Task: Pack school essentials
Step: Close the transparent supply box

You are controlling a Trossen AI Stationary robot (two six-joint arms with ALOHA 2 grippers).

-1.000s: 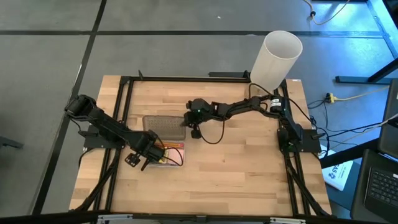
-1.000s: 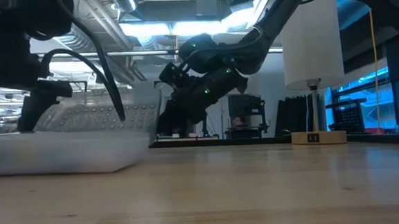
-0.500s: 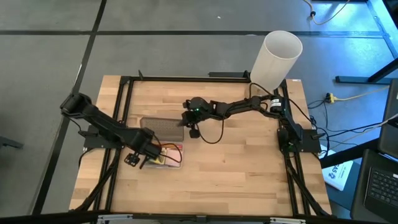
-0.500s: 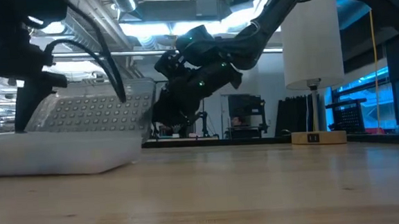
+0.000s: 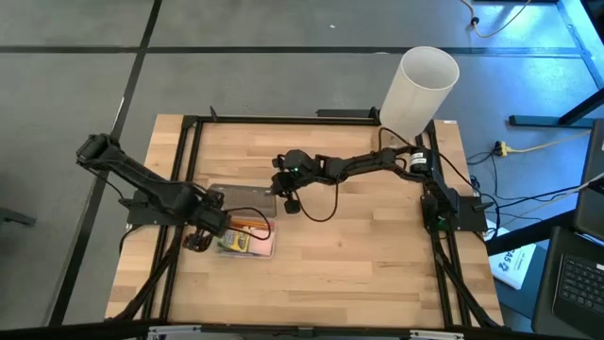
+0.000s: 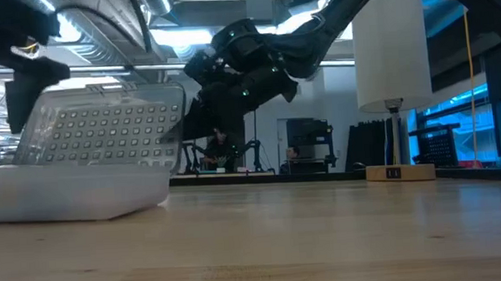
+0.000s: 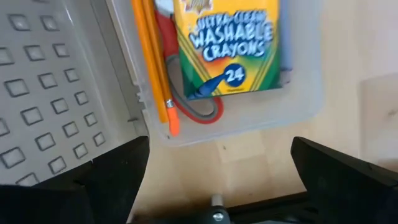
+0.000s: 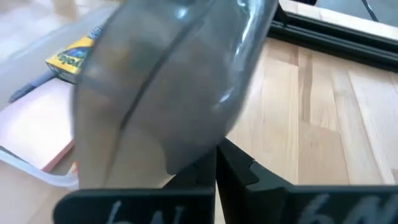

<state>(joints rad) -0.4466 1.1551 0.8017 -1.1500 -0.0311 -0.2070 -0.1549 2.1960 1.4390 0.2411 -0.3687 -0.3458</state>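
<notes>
crayon box, one, lies in the clear case on the surface, beside two pencils and one pair of scissors, mostly hidden. one pink pad and a pen show partly. left end effector is spread wide, empty; right end effector is clenched on the lid.

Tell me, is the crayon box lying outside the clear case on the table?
No, the crayon box lies inside the clear case, next to two orange pencils and red scissors.
</notes>
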